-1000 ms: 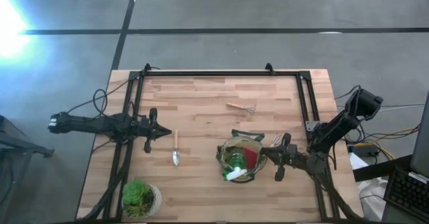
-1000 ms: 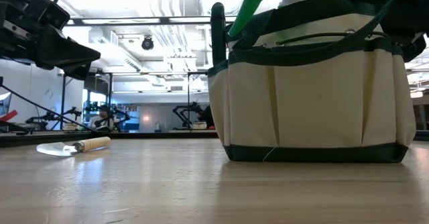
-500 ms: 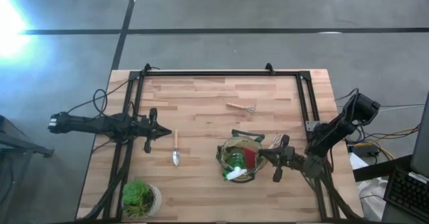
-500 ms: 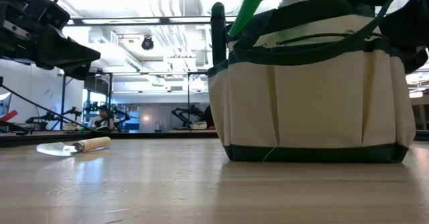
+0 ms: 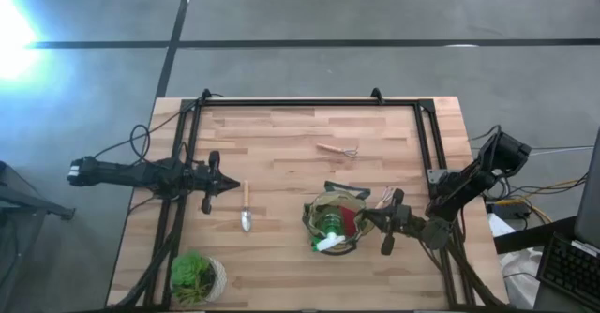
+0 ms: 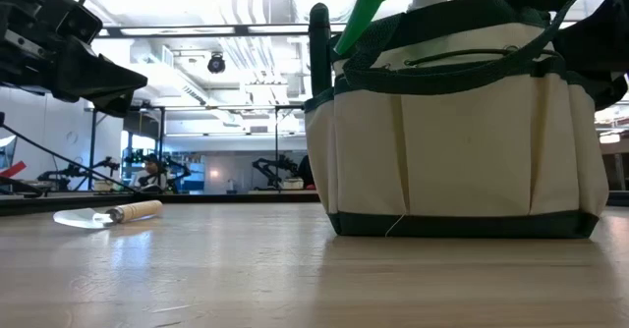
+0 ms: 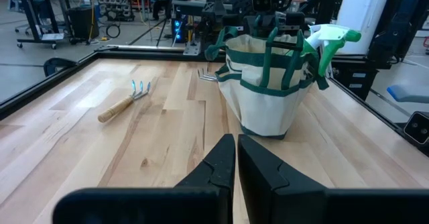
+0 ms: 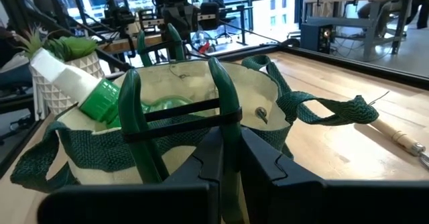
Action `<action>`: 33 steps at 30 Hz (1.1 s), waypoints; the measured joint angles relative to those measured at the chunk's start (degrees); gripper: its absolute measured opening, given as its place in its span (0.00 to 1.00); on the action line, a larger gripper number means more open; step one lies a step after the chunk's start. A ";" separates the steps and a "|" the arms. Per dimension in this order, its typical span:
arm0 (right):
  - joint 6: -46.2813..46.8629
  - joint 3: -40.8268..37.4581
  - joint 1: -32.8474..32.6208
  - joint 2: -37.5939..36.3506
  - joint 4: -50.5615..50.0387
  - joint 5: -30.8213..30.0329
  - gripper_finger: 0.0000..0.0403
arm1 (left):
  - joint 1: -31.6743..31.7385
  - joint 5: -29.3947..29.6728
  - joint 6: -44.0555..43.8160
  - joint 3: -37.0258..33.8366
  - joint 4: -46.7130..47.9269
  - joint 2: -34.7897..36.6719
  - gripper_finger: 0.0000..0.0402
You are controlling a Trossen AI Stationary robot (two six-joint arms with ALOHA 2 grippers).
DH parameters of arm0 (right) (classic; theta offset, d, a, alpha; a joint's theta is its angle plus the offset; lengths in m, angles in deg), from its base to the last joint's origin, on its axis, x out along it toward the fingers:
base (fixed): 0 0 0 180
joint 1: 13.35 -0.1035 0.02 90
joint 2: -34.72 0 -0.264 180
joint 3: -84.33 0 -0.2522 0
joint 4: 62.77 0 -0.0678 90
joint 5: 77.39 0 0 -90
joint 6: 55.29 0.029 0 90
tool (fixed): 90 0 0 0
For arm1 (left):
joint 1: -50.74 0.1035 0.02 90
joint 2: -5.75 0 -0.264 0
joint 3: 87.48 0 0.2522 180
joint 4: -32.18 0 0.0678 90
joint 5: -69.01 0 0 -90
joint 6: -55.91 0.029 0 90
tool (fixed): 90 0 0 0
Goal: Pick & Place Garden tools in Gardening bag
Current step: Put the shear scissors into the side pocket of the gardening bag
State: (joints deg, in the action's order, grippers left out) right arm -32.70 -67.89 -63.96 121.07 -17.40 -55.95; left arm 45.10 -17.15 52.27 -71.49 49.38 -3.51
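- The gardening bag (image 5: 337, 222) stands on the wooden table (image 5: 281, 135); in the low view its cream wall (image 6: 462, 141) fills only the right half of the picture.
- Inside the bag, the overhead camera shows a green spray bottle (image 5: 328, 231) with its white nozzle and a red item (image 5: 350, 220); the low view cuts the bottle (image 6: 369, 4) off at the frame edge.
- Right gripper (image 5: 375, 217), fingers clenched on a green loop of the bag, sits just beside the bag; its wrist view shows the bag's dark green loops standing at its rim.
- Left gripper (image 5: 230, 187), also closed but empty, waits well apart from the bag, near the trowel (image 5: 246, 207).
- A rake fork (image 5: 337, 150) lies beyond the bag; only the left wrist view shows its blue-tinted tines (image 7: 139, 88).
- No writing is legible on the bag.
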 joint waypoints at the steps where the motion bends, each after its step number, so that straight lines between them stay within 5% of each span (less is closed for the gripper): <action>1: 0.00 0.00 -0.01 0.00 0.00 0.08 0.04 | -0.01 -0.01 0.02 -0.01 0.00 0.02 0.06; 33: 7.04 -1.16 0.07 -0.02 -1.86 1.27 0.04 | -0.01 0.02 0.00 -0.01 0.00 0.00 0.06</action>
State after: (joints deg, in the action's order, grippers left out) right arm -25.67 -69.05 -63.89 121.04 -19.25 -54.68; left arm 45.09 -17.14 52.27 -71.50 49.38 -3.51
